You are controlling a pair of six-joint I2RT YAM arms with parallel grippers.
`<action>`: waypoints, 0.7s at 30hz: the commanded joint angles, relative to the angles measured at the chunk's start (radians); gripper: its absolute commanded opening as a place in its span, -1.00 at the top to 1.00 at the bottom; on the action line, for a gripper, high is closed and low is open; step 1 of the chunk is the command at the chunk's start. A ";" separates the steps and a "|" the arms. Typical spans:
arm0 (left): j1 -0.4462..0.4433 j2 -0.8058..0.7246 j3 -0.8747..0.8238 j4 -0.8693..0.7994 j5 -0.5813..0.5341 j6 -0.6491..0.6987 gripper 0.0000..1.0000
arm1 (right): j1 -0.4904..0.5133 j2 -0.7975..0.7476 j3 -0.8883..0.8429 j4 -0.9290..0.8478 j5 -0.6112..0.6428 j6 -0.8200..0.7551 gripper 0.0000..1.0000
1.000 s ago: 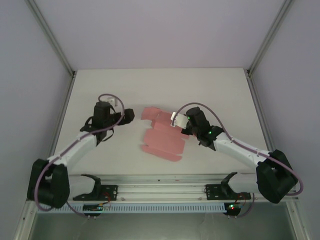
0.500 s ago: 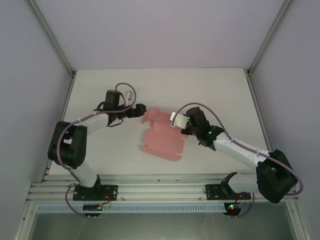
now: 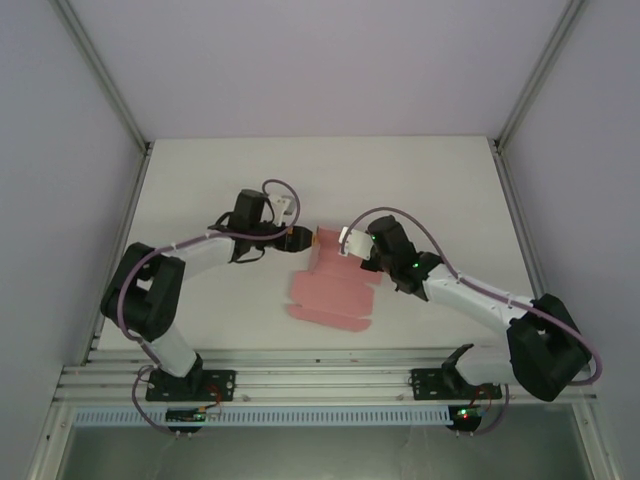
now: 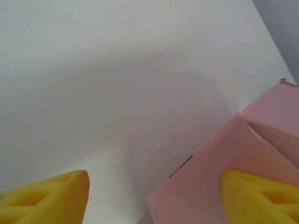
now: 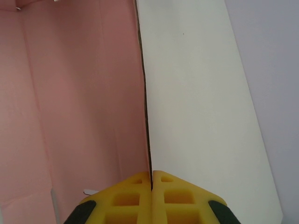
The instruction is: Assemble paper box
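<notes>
Your left gripper [image 3: 300,238] has swung in from the left side of the table [image 3: 430,190] within the last second and now sits against the far-left corner of the paper box [image 3: 330,295]. The box is still mostly a flat pink sheet, lying mid-table between the two arms. The far-left flap [image 3: 318,240], flat on the surface a moment ago, now stands up against that gripper. The sheet has also drawn in on that side.

The left jaws have narrowed from their widest but remain well apart, clamping nothing. On the left wrist camera one yellow finger [image 4: 261,196] is at the raised pink flap and the other finger [image 4: 46,198] hangs over bare table.

Your right gripper [image 3: 350,245] has not moved. It stays pinched shut on the sheet's far-right edge, and on the right wrist camera the thin pink edge runs straight into the seam between its pads [image 5: 135,198].

The first fold looks started rather than finished. With one side anchored and the other being pushed upright, the left jaws seem to be closing on the flap. The near panels are still unfolded, so most of the assembly remains.
</notes>
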 commanded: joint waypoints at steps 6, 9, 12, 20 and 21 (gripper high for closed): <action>0.023 -0.098 -0.106 0.016 0.092 0.079 -0.45 | 0.014 -0.009 0.004 0.049 0.074 -0.081 1.00; 0.023 -0.097 -0.119 0.031 0.133 0.106 -0.41 | 0.025 -0.003 -0.006 0.060 0.082 -0.109 1.00; 0.023 -0.077 -0.115 0.049 0.157 0.126 -0.38 | 0.044 0.016 -0.017 0.081 0.121 -0.144 1.00; 0.003 -0.034 -0.107 0.080 0.126 0.177 -0.32 | 0.103 0.031 -0.057 0.122 0.191 -0.211 1.00; -0.002 -0.032 -0.108 0.078 0.110 0.186 -0.32 | 0.112 0.032 -0.067 0.138 0.202 -0.216 1.00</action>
